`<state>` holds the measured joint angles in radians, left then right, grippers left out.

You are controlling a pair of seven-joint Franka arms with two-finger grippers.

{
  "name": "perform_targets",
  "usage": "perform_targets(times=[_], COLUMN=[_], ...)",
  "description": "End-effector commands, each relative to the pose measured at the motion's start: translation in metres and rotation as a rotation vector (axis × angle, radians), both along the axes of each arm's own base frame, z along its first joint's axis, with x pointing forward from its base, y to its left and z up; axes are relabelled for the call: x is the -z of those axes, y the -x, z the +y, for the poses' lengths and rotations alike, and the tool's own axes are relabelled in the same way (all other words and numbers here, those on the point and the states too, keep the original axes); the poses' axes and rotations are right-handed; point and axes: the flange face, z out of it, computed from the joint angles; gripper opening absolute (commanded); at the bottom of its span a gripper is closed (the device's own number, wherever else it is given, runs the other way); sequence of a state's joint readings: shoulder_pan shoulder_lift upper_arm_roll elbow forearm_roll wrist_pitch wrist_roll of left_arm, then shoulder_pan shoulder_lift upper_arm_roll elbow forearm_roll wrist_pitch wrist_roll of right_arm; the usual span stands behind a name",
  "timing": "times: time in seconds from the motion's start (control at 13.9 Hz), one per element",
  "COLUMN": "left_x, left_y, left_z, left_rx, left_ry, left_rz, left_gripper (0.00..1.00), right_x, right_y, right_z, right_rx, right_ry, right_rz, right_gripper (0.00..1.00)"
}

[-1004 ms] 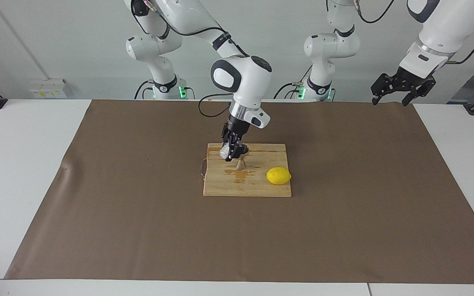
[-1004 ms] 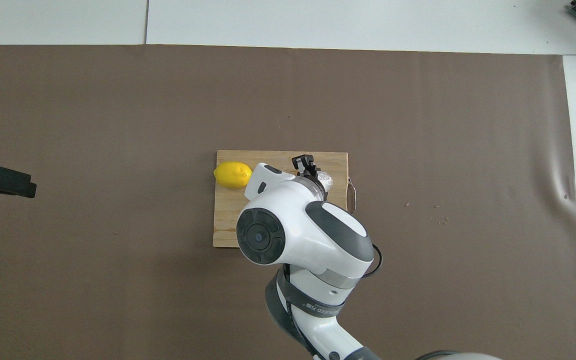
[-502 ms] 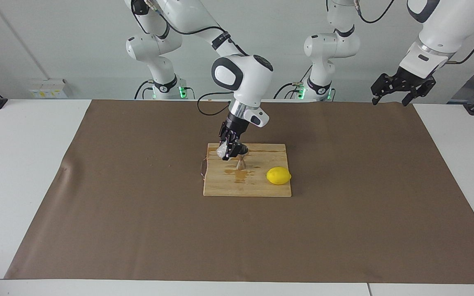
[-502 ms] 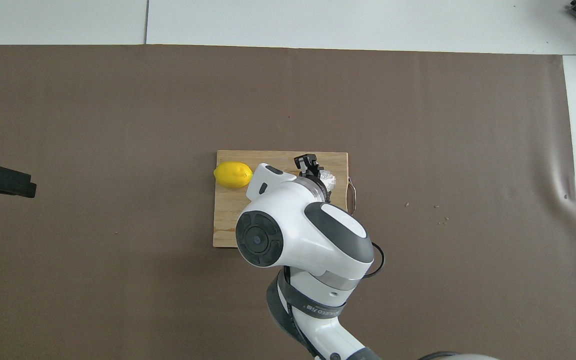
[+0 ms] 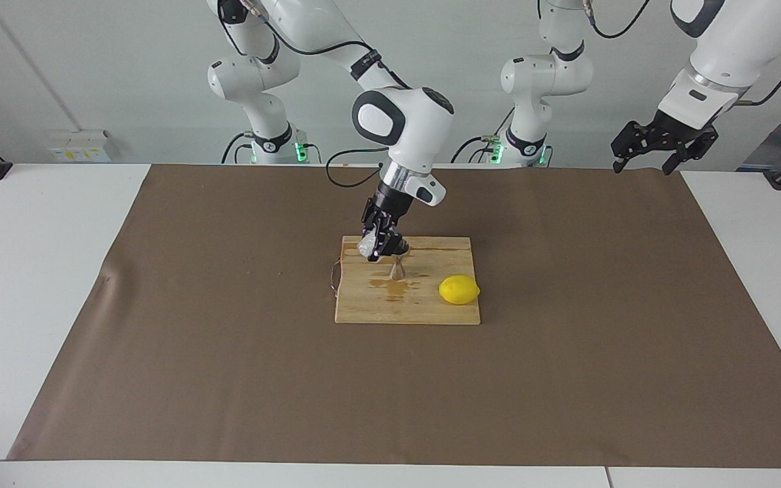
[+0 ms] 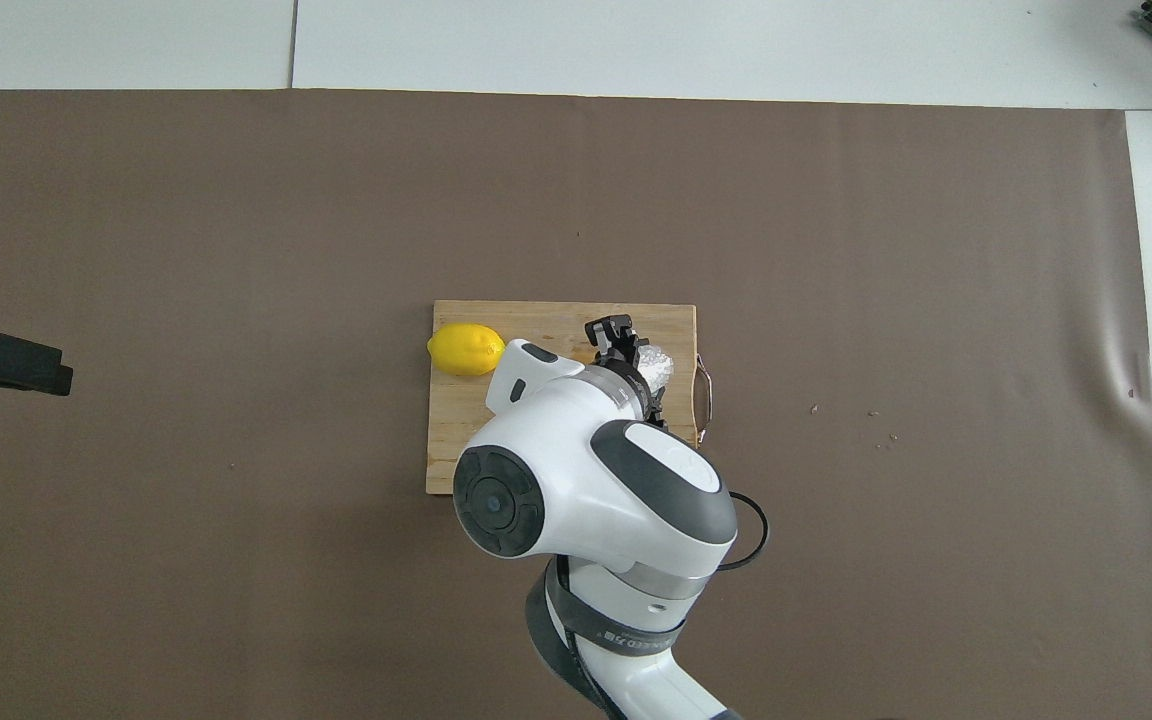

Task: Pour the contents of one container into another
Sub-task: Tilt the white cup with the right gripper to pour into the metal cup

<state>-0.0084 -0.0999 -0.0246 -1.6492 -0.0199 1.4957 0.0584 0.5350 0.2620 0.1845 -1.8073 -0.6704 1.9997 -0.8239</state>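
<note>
The right gripper (image 5: 378, 245) is clamping the glass cup (image 5: 367, 247), jaws closed on its wall, tilting it over the jigger (image 5: 396, 270), which is standing on the wooden board (image 5: 424, 308). In the overhead view the right arm is hiding the jigger and most of the cup (image 6: 654, 363); any liquid is too small to make out. A lemon (image 5: 459, 289) is lying on the board toward the left arm's end. The left gripper (image 5: 662, 144) is waiting with jaws spread, empty, over the brown mat (image 5: 228, 366). White tabletop is showing around the mat.
</note>
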Motion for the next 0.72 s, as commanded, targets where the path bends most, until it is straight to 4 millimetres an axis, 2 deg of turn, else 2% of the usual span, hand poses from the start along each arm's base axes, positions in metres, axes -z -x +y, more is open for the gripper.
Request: perform_targets(times=[0.0,0.65], left_x=[0.0006,0.0006], left_y=[0.0026,0.0026], left_z=[0.0017,0.0017], left_rx=[-0.004,-0.004], left_ry=[0.009,0.009], left_rz=[0.011,0.011], left_gripper=[1.00,1.00], right_x=[-0.0043,-0.0057], right_y=[0.0072,0.0058], right_z=[-0.0036,-0.0013], right_rx=[0.012,-0.002], right_ry=[0.022,0.022], right_rz=[-0.029,-0.043], right_gripper=[0.04,0.04])
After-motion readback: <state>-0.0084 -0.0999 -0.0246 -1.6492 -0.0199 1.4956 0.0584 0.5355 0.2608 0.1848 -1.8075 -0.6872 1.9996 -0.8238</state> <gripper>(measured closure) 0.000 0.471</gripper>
